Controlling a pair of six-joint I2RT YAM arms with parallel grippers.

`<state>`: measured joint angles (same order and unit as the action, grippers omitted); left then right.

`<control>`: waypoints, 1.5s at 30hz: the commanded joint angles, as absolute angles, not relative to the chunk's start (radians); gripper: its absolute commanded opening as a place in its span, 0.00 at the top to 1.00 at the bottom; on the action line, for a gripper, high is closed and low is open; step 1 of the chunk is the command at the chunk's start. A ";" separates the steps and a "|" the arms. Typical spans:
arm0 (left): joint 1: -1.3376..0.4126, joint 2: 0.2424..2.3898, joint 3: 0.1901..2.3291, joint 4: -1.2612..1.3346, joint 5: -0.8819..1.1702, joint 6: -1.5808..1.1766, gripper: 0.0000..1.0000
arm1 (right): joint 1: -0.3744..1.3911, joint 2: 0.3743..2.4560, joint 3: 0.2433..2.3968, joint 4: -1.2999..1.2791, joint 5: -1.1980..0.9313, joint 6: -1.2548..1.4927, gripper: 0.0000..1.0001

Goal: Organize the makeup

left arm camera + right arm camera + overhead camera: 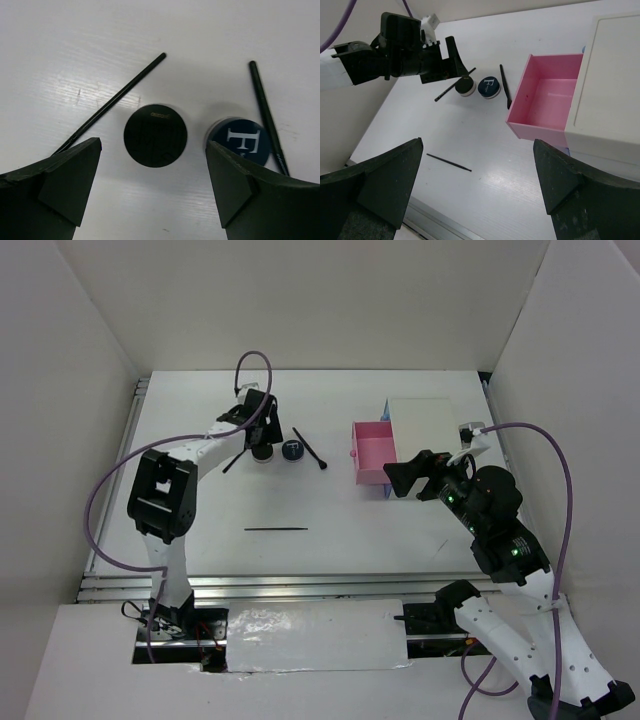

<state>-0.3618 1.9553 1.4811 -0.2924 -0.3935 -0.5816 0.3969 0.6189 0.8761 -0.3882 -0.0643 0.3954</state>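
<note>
The makeup lies at the back left of the table. A round black compact (155, 135) sits beside a blue-topped compact (240, 141). A thin black stick (115, 97) lies left of them and a black brush (265, 112) right of them. My left gripper (152, 165) hovers open just above the black compact (262, 452), one finger on each side and nothing held. Another thin black pencil (276, 529) lies alone nearer the front. My right gripper (405, 478) is open and empty, raised beside the pink drawer (372, 452).
A white box (425, 425) stands at the back right with its pink drawer (552, 100) pulled out towards the left. A blue edge shows behind the drawer. White walls close in both sides of the table.
</note>
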 commanded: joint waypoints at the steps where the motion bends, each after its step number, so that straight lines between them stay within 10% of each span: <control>1: -0.339 1.974 1.506 -0.330 -0.434 -0.581 0.01 | 0.403 0.621 0.876 -0.336 -0.074 0.382 0.01; 45: -0.356 2.125 1.585 -0.342 -0.365 -0.574 0.19 | 0.402 0.627 0.871 -0.331 -0.069 0.383 0.01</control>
